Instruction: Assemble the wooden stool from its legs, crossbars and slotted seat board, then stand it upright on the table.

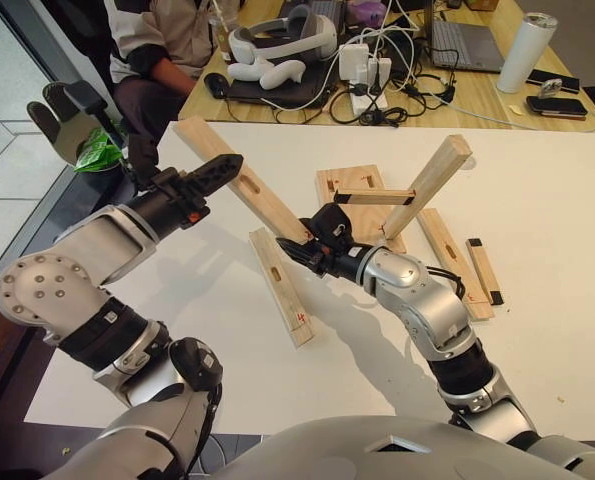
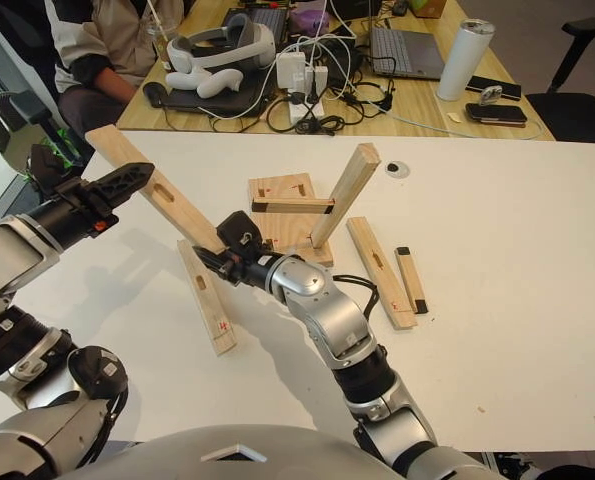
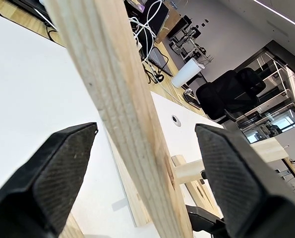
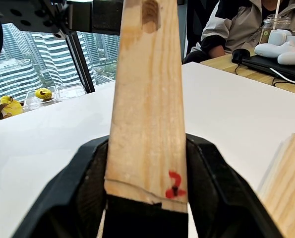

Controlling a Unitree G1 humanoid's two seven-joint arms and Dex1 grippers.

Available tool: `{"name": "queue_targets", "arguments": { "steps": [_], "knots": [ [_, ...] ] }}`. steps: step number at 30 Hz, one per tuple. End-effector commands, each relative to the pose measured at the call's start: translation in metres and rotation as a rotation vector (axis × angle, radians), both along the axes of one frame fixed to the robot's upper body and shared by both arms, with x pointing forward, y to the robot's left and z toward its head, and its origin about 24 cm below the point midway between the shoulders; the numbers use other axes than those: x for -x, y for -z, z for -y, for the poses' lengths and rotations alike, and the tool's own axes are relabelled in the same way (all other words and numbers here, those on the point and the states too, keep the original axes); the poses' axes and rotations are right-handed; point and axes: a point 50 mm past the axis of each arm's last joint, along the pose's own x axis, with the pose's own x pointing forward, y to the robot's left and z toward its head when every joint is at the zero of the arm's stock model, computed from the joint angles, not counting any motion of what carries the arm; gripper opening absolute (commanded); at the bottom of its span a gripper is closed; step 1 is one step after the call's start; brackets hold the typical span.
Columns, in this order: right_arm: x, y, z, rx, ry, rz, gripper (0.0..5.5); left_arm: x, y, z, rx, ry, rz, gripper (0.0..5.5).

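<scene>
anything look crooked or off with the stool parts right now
Yes: the leg standing on the seat board leans well toward the robot's right instead of standing upright, with a crossbar jutting sideways from it. Nothing looks broken or spilled.
</scene>
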Motion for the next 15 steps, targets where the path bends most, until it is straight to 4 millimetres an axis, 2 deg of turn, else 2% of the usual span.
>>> {"name": "queue_targets", "arguments": {
  "steps": [1,13,15],
  "knots": [
    [0.003,-0.003,0.000,-0.013,-0.020,0.025,2.05,0.000,-0.003,0.000,-0.024,0.030,-0.014,3.68],
    [0.008,-0.005,0.004,-0.001,-0.064,0.058,2.05,-0.009,-0.013,-0.008,0.002,0.016,-0.017,3.68],
    [0.007,-0.004,0.006,0.006,-0.059,0.063,2.05,-0.009,-0.014,-0.005,0.009,0.029,-0.005,3.38]
  ]
}}
